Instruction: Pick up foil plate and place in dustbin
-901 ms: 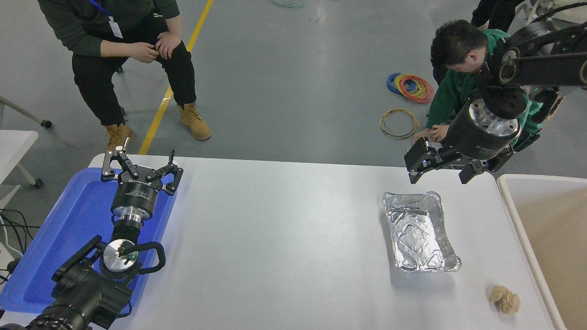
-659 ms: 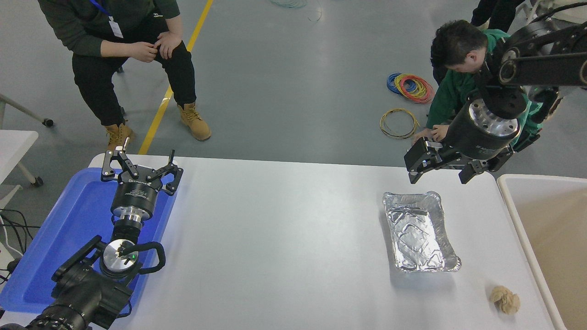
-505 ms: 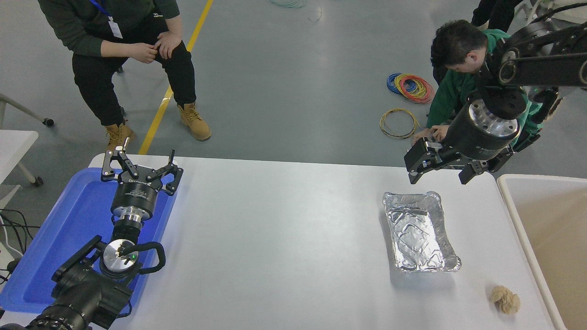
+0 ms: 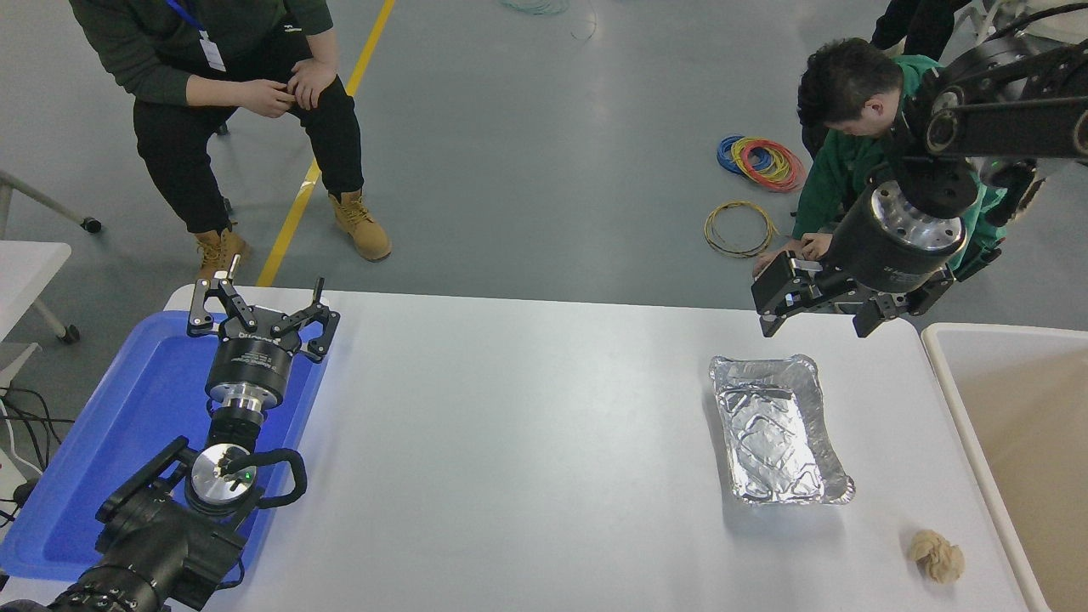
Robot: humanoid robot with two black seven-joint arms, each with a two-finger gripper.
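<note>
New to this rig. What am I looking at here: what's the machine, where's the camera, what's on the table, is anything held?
One camera, mounted high on the robot, looks forward and down over a white table. The two black arms are the robot's own. The left gripper is open, parked over a blue tray at the lower left. The right gripper is open and empty, hovering above the table's far edge, just beyond the foil plate. The plate lies flat on the table, untouched. A small tan paper ball sits nearer the camera. The dustbin stands at the right edge. Two people are on the floor beyond the table.
</note>
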